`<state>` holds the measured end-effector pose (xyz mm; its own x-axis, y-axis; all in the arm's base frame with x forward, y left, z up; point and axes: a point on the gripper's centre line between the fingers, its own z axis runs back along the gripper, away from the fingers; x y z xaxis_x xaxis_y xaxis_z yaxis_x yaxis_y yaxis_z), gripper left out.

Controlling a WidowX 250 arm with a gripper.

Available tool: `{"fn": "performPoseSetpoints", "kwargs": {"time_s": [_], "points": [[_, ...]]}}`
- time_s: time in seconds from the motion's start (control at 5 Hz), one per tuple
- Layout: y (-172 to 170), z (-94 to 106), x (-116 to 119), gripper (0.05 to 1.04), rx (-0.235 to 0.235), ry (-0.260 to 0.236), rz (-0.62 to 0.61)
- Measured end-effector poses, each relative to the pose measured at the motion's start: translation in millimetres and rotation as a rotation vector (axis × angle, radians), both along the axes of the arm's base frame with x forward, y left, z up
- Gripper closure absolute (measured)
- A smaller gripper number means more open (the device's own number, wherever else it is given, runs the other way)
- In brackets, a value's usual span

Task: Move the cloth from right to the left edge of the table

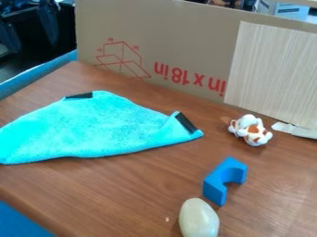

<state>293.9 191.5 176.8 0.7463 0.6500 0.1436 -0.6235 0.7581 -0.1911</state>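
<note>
Well, over to the turquoise cloth (99,129): lying broad and flattish across the left of the brown table (123,194), left end running past the view's edge, right corner pointing in toward the middle. On it, a dark strip (79,96) at the far side and another dark strip (186,122) at the right end. Open, closed or gripping something? Cannot tell for the gripper. Off to the right, a white-and-brown toy (250,130); nearer, well apart from the cloth, a notched blue block (217,185); nearer still, just beside the block, a pale egg-shaped object (198,220). Along the far side, cardboard (167,37) with red markings and, at right, a wood-grained panel (272,69).
</note>
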Motion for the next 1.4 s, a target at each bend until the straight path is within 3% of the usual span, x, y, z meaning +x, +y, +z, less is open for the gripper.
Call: {"fn": "performPoseSetpoints", "kwargs": {"time_s": [0.2,0.6,0.8,1.2,1.4], "points": [[0.7,-11.5,0.6,0.084,-0.02,0.028,0.0],[0.6,-11.6,0.8,0.084,-0.021,0.028,-0.005],[7.0,-44.8,4.7,0.084,-0.041,0.104,-0.127],[0.0,-60.6,9.5,0.084,0.087,0.098,-0.552],[-7.4,-73.6,6.1,0.084,0.103,0.066,-0.806]]}}
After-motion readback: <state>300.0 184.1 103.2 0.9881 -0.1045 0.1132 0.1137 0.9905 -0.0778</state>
